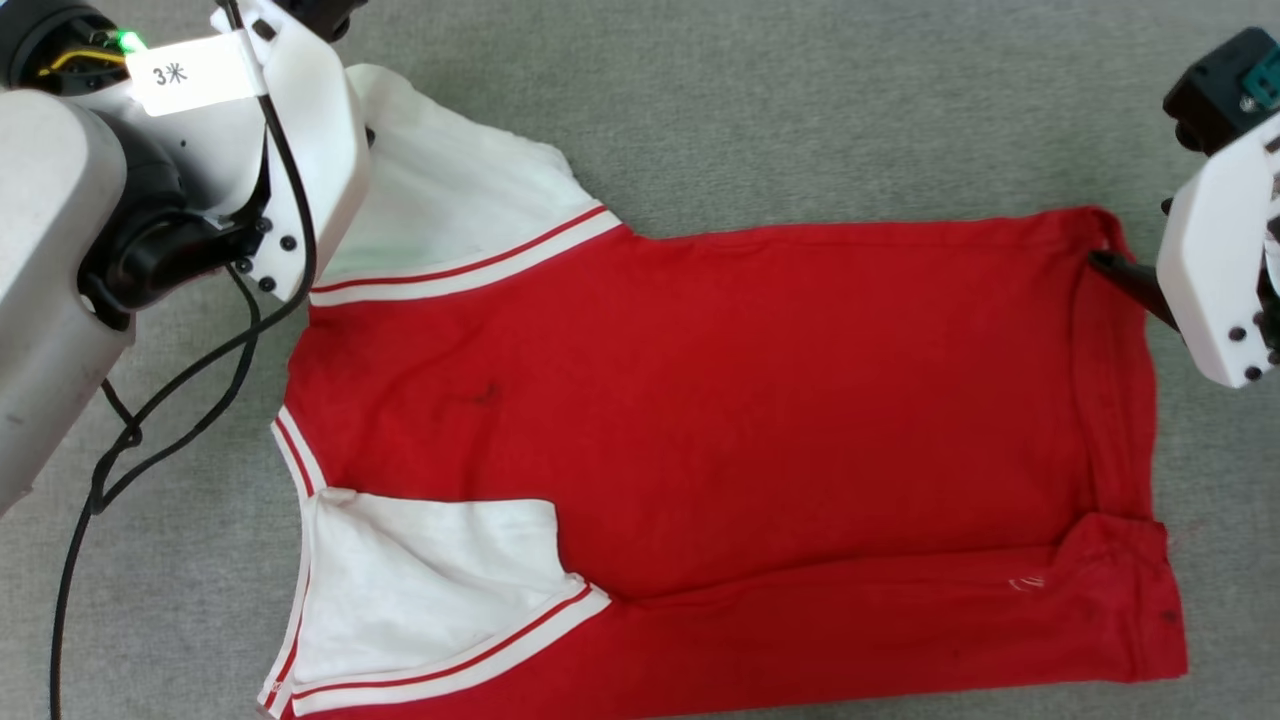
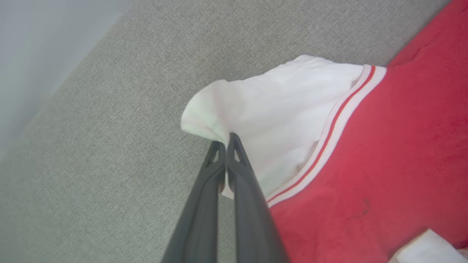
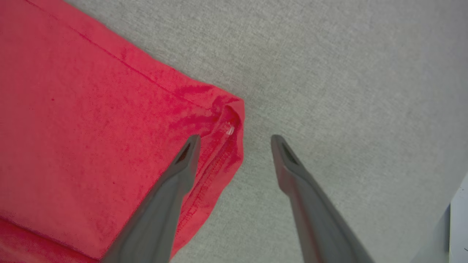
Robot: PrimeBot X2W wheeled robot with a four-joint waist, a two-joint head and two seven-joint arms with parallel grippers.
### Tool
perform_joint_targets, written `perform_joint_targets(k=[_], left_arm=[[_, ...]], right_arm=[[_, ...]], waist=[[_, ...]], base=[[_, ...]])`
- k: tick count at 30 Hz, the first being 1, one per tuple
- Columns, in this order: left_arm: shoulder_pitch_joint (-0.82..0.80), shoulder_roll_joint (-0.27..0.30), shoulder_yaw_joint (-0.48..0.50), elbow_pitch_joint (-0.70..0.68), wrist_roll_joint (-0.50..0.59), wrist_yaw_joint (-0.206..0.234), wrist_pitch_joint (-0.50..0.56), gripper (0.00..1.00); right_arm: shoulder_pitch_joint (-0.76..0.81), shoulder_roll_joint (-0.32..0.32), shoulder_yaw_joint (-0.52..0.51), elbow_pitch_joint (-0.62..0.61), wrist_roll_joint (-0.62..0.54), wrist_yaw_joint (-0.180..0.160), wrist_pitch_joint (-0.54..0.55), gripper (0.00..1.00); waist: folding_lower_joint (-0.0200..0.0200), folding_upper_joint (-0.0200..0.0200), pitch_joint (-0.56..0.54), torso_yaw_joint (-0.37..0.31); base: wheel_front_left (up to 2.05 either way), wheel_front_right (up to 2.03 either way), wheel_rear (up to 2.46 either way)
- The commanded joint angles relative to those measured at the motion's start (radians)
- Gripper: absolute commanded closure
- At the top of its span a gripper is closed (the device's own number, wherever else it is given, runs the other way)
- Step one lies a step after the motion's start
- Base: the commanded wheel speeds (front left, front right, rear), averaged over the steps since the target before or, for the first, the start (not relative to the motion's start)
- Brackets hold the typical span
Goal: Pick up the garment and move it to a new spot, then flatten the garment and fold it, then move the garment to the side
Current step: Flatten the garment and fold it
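Grey carpet [image 1: 800, 110] bears the garment [image 1: 700, 400], my left gripper [image 2: 226, 142] pinched shut on its white sleeve [image 2: 285, 109], my right gripper [image 3: 236, 138] open astride the hem corner [image 3: 226, 117], which I should clamp before pulling both ends evenly taut.

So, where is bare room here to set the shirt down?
Free: the grey surface beyond the garment, between left gripper and right gripper. Crowded: the left side, where a cable lies.

Garment [image 1: 700, 400] on surface [image 1: 800, 120] (sleeves L, hem R)
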Motion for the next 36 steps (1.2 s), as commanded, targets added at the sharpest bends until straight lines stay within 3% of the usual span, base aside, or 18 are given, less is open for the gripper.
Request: perform_joint_targets(k=[1, 12, 13, 21, 28, 36], left_arm=[[-0.008, -0.002, -0.003, -0.001, 0.003, 0.0, -0.006, 1.0], [-0.02, -0.015, -0.012, 0.005, -0.005, -0.01, -0.047, 1.0], [-0.016, -0.016, -0.013, 0.009, -0.006, -0.011, -0.053, 1.0], [0.028, -0.008, -0.018, 0.013, -0.03, -0.016, -0.134, 1.0], [0.13, 0.025, -0.041, -0.048, -0.059, -0.016, -0.191, 1.0], [0.326, 0.093, -0.081, -0.159, -0.092, 0.034, -0.238, 1.0]], right_arm=[[-0.021, 0.013, 0.01, 0.022, -0.002, 0.0, 0.002, 0.0], [0.006, 0.055, 0.22, 0.209, 0.033, 0.001, -0.07, 0.0], [0.001, 0.052, 0.226, 0.216, 0.036, 0.001, -0.09, 0.98], [-0.037, -0.012, 0.236, 0.21, 0.079, 0.0, -0.247, 1.0], [0.046, -0.08, 0.256, 0.168, 0.107, 0.0, -0.391, 1.0], [0.222, -0.123, 0.238, 0.126, 0.113, 0.0, -0.514, 1.0]], waist=[[0.0, 0.0, 0.017, 0.015], [0.0, 0.0, 0.047, 0.037], [0.0, 0.0, 0.042, 0.036], [0.0, 0.0, -0.051, 0.037], [0.0, 0.0, -0.171, 0.061], [0.0, 0.0, -0.286, 0.079]], base=[[0.0, 0.0, 0.0], [0.0, 0.0, 0.0], [0.0, 0.0, 0.0], [0.0, 0.0, 0.0], [0.0, 0.0, 0.0], [0.0, 0.0, 0.0]])
